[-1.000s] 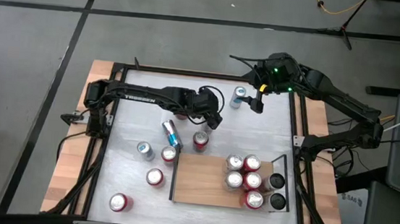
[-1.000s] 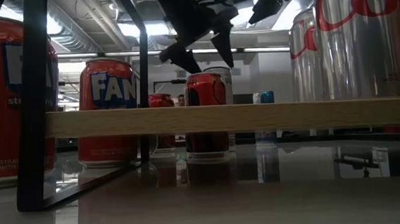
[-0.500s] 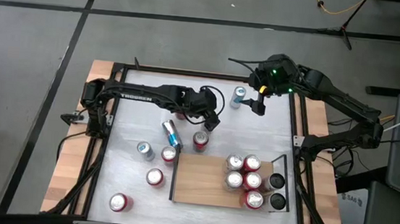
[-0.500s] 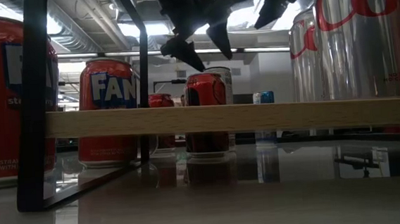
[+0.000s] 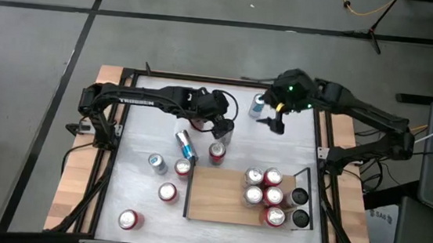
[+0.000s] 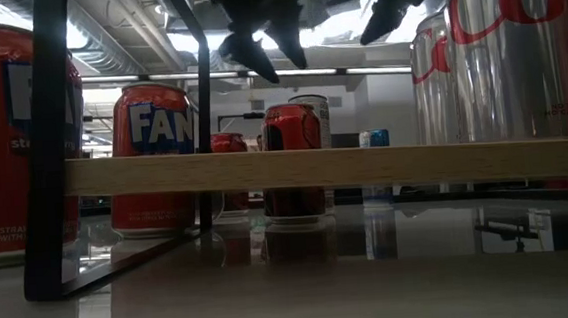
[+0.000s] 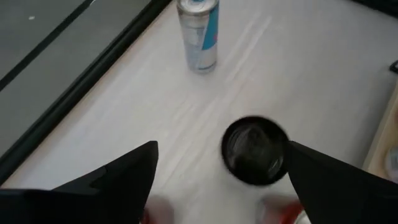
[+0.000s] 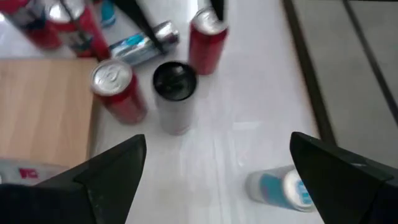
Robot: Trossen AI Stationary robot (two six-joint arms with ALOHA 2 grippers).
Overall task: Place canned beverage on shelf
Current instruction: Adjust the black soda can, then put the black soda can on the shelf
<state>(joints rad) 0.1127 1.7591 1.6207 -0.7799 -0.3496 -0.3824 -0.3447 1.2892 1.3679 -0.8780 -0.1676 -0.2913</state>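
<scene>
The left gripper's (image 5: 223,131) fingers (image 7: 112,180) are spread and empty, held just above a black-topped can (image 5: 216,151) standing on the counter (image 5: 293,144) beside the shelf's (image 5: 214,194) far left corner. The right gripper (image 5: 274,123) is likewise spread and empty near a silver-and-blue can (image 5: 258,103). Seven cans (image 5: 265,193) are seen on the shelf's right end

Robotics lab (bare ducted ceiling (image 6: 146,48), concrete floor (image 5: 34,50)).

The white desk (image 5: 301,145) sits on a grey floor (image 5: 33,58) crossed by dark lines (image 5: 78,42). Wooden strips (image 5: 69,187) run along the desk's left and right edges. Cables (image 5: 360,8) trail beyond its far edge.
</scene>
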